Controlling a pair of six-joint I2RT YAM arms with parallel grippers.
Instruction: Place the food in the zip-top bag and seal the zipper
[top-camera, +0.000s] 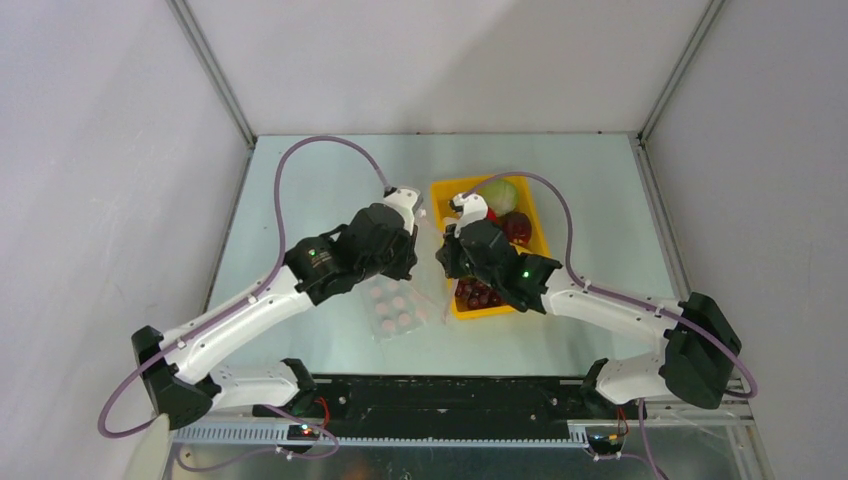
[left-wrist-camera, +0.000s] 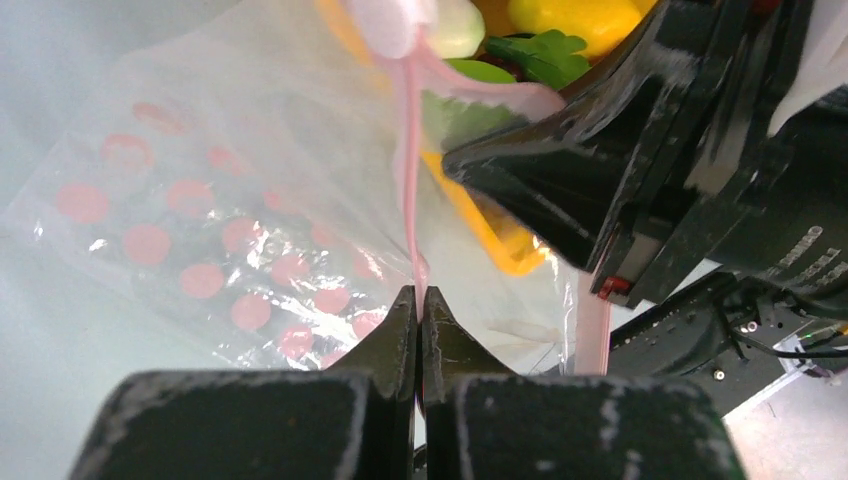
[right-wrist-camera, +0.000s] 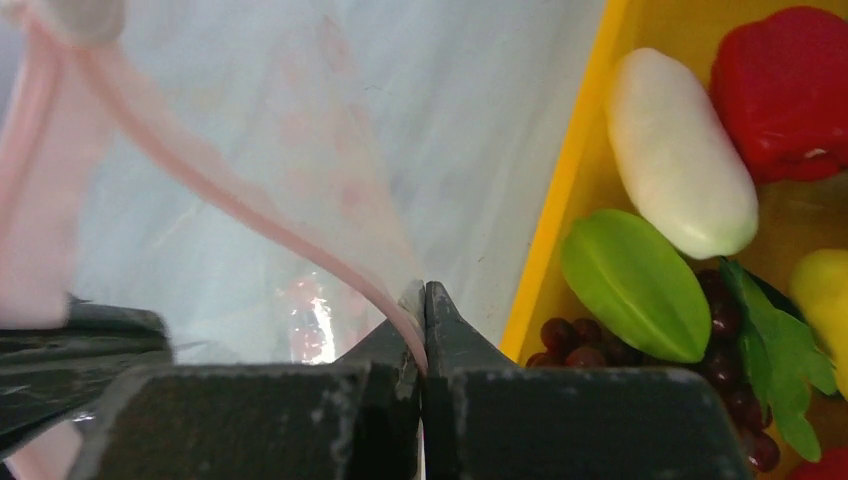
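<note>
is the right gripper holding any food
No, the right gripper is shut on the pink strip of the bag; the radish lies in the yellow tray.

Glossy clear zip-top bag (left-wrist-camera: 200, 230); smooth plastic tray (right-wrist-camera: 560, 230)

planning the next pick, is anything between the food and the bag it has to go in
The yellow tray's wall stands between the food and the zip-top bag. The right arm hangs over the tray; left gripper and right gripper have jaws shut on the zipper.
</note>
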